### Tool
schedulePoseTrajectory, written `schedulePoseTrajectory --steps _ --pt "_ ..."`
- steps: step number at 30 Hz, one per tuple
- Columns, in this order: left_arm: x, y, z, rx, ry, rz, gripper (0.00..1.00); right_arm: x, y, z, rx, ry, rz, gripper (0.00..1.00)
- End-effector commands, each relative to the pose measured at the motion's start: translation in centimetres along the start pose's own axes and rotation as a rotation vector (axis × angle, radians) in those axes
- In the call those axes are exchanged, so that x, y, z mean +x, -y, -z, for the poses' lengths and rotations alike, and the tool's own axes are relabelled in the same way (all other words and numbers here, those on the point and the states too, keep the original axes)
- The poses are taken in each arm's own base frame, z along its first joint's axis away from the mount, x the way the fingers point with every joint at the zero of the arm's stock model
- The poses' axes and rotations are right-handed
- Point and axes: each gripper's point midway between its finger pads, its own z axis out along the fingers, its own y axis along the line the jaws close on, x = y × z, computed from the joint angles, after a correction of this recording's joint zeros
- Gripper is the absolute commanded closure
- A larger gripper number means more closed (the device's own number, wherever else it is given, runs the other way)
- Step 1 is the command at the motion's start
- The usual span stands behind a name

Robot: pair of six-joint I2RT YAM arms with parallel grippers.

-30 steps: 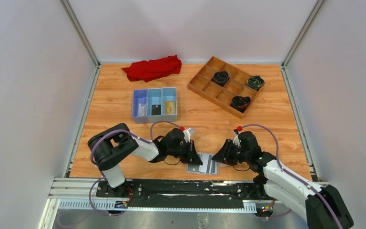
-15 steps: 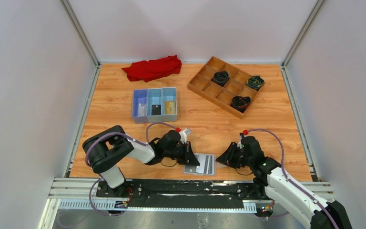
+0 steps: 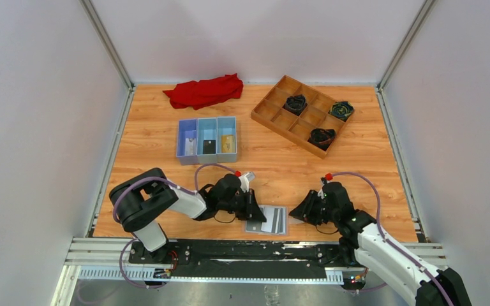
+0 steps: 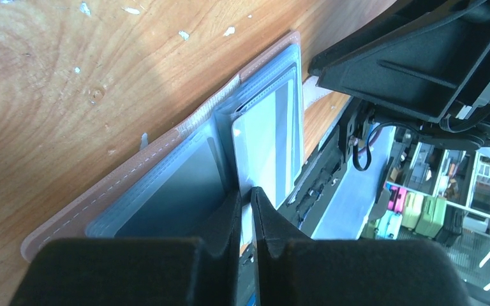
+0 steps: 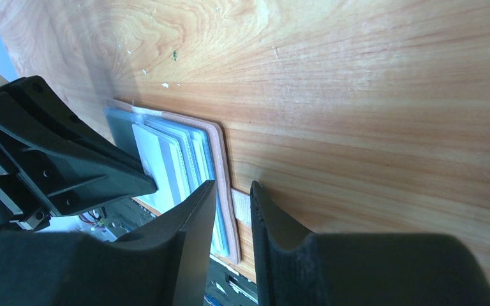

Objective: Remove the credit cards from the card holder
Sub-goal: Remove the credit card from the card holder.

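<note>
The card holder lies open at the table's near edge, grey inside with a tan rim. My left gripper is shut on a pale card that sticks out of a holder sleeve; its fingertips pinch the card's edge. My right gripper is nearly closed on the holder's tan right edge and its white tab, with both between its jaws. A pale card, a black card and a gold card lie in the blue tray.
A wooden grid tray with dark rolled items stands at the back right. A red cloth lies at the back. The holder lies just short of the table's near edge, by the black rail.
The right gripper has drawn back slightly right. The left gripper and the holder have shifted slightly left. The pale card stays pinched.
</note>
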Motion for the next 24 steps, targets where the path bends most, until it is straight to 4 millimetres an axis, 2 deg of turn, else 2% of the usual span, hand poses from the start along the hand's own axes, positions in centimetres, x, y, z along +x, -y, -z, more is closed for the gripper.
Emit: schedulePoseTrajectory --steps 1,6,9,17,19,24 --pt "0.4 -0.6 -0.1 -0.021 -0.034 -0.014 0.92 3.2 6.6 0.4 0.244 -0.082 -0.02 0.68" --pt "0.4 -0.5 -0.2 -0.011 -0.037 -0.007 0.83 3.2 6.5 0.4 0.242 -0.083 -0.015 0.68" --pt "0.3 -0.3 -0.1 0.002 -0.027 -0.007 0.82 3.2 6.5 0.4 0.241 -0.085 -0.01 0.69" --pt "0.2 0.3 0.1 0.051 0.008 0.021 0.88 3.2 6.5 0.2 0.239 -0.09 -0.005 0.69" --pt "0.1 0.5 0.2 0.07 0.019 0.033 1.0 3.3 6.6 0.2 0.242 -0.095 -0.004 0.69" --pt "0.2 0.5 0.4 0.102 0.036 0.047 1.0 3.2 6.1 0.2 0.225 -0.101 0.01 0.69"
